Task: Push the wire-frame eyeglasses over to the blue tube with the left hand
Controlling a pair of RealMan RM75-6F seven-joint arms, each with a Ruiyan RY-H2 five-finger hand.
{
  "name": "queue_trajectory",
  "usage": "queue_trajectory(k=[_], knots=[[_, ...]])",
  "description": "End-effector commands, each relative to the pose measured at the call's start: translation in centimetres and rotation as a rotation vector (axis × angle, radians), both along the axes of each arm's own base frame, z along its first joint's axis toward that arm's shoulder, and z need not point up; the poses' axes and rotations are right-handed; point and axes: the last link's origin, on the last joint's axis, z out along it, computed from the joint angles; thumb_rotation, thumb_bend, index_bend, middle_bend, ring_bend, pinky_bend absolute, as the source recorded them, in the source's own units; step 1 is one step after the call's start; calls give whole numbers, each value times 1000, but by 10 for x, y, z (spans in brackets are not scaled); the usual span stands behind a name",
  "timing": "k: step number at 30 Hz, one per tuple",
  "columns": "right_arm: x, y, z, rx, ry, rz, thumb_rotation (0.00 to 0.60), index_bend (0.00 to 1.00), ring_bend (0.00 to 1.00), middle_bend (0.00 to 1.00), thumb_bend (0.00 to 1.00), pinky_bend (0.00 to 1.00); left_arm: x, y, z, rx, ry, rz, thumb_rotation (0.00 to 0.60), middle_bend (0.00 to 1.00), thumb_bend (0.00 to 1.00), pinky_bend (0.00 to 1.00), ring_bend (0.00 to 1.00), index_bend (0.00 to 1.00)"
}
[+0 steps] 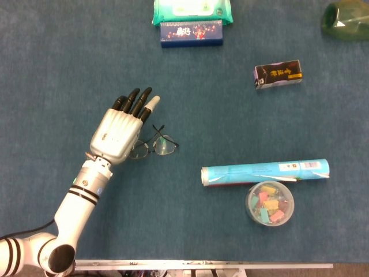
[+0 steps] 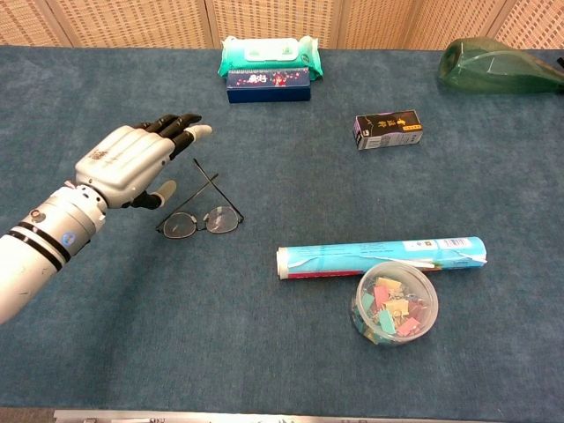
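The wire-frame eyeglasses [image 1: 157, 145] [image 2: 201, 219] lie on the blue cloth, lenses toward the front, temples folded out behind. My left hand [image 1: 120, 130] [image 2: 130, 164] hovers flat just left of and slightly above them, fingers straight and together, holding nothing; in the head view it covers only the edge of the glasses' left lens. The blue tube [image 1: 265, 171] [image 2: 381, 256] lies on its side to the right of the glasses, well apart from them. My right hand is not in either view.
A clear tub of coloured clips [image 1: 270, 203] [image 2: 395, 302] touches the tube's front side. A small black box [image 1: 278, 74] [image 2: 388, 129] lies further back. At the back edge are a wipes pack [image 1: 192, 11], a dark blue box [image 1: 191, 32] and a green bottle [image 1: 347, 20].
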Motion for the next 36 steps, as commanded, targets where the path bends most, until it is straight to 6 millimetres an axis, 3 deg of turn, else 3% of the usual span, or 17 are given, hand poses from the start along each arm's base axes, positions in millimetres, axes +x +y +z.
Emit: queue_trajectory(k=[1, 12, 36], knots=[[0, 0, 0, 0, 0, -1, 600, 551, 432, 462, 170, 529, 0, -5, 0, -11, -11, 0, 600, 0, 493, 164, 0, 0], [0, 0, 1, -2, -2, -1, 600, 552, 432, 462, 170, 529, 9, -11, 0, -59, -48, -1, 600, 0, 493, 164, 0, 0], [1, 1, 4, -12, -4, 3, 600, 552, 432, 463, 169, 529, 10, -5, -27, -105, -34, 4, 600, 0, 494, 164, 0, 0]])
